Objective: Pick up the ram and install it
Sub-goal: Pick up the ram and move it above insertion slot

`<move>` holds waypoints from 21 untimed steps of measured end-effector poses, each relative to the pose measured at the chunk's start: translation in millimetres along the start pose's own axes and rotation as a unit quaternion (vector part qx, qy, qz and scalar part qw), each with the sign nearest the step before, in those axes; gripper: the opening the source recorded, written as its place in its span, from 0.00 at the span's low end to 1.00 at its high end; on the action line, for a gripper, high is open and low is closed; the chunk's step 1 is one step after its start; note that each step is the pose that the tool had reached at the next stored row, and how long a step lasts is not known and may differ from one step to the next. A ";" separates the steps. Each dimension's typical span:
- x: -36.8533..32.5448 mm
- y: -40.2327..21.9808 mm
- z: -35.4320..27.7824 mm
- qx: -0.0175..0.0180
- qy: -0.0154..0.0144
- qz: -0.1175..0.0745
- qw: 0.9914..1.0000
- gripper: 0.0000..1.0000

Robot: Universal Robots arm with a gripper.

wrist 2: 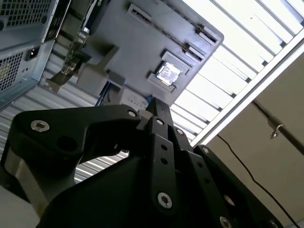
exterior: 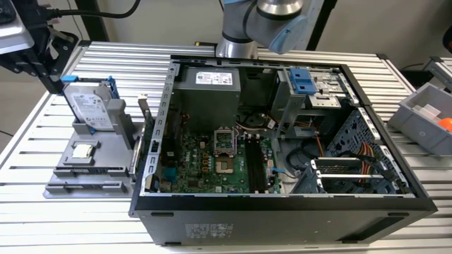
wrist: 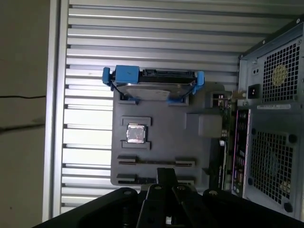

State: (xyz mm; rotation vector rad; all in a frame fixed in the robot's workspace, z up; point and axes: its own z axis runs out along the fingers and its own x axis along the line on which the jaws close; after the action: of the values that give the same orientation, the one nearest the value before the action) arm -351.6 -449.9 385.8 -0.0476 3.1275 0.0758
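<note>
The ram (wrist: 156,162) looks like a thin dark stick standing on edge in a long slot of the grey parts holder (wrist: 166,142), just past my fingertips in the first wrist view. My gripper (wrist: 166,174) hangs above that end of the holder, shut with nothing between its black fingers. The second wrist view has the gripper (wrist 2: 159,108) with its fingers pressed together. In the exterior view the gripper (exterior: 50,79) is high at the left, above the holder (exterior: 88,169). The open computer case (exterior: 282,206) lies beside the holder, its long black memory slots (exterior: 254,164) bare.
The holder also carries a silver hard drive in blue brackets (wrist: 154,85) and a square processor chip (wrist: 136,134). An expansion card (exterior: 145,132) stands between holder and case. A grey bin (exterior: 424,119) sits at the exterior view's right. Everything rests on a slatted metal table (exterior: 28,211).
</note>
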 end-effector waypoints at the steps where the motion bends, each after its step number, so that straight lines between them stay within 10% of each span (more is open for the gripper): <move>1: 0.0 -1.2 0.0 0.000 0.000 0.000 1.000 0.00; 21: -0.1 -22.2 0.4 0.000 0.001 -0.003 1.000 0.00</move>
State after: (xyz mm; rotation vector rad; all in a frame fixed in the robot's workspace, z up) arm -350.9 -472.1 384.4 -0.0558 3.1293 0.0758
